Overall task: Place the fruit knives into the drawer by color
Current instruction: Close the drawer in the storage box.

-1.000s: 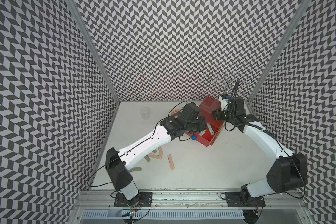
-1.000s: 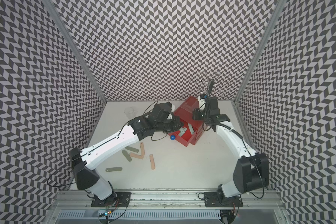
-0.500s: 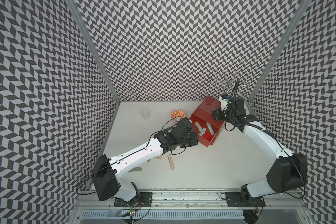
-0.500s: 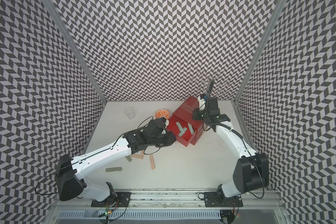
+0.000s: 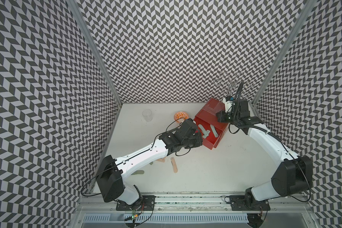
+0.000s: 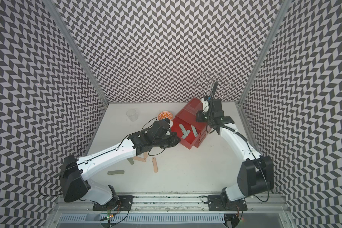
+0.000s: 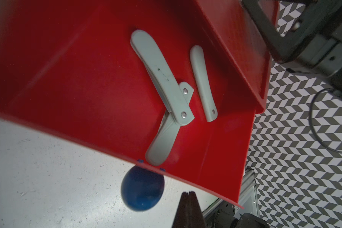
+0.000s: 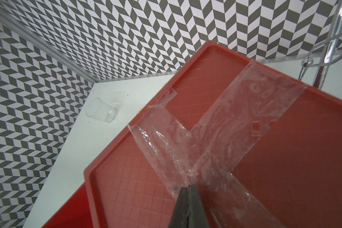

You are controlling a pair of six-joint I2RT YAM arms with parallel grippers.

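Observation:
The drawer is a red chest point(image 5: 211, 108) at the back right. Its top drawer point(image 7: 221, 150) is pulled out. In it lie three pale grey-green fruit knives point(image 7: 158, 65) point(image 7: 202, 83) point(image 7: 163, 142), two of them crossed. My left gripper point(image 7: 189, 192) is shut and empty, just in front of that drawer's front wall, beside its blue ball knob point(image 7: 142, 189). My right gripper point(image 8: 188, 185) is shut, tips on the chest's taped top. On the table lie peach knives point(image 6: 155, 164) point(image 6: 139, 158) and grey-green knives point(image 6: 116, 172) point(image 6: 130, 161), partly under my left arm.
An orange-patterned bowl point(image 5: 181, 115) stands left of the chest, close to my left wrist. A clear glass point(image 5: 147, 115) stands further left. A chrome wire rack point(image 5: 233, 83) rises behind the chest in the back right corner. Clear tape point(image 8: 235, 122) crosses the chest's top.
My left arm has drawn back from over the open drawer to its front, uncovering the knives inside. The right arm and the chest have stayed put.

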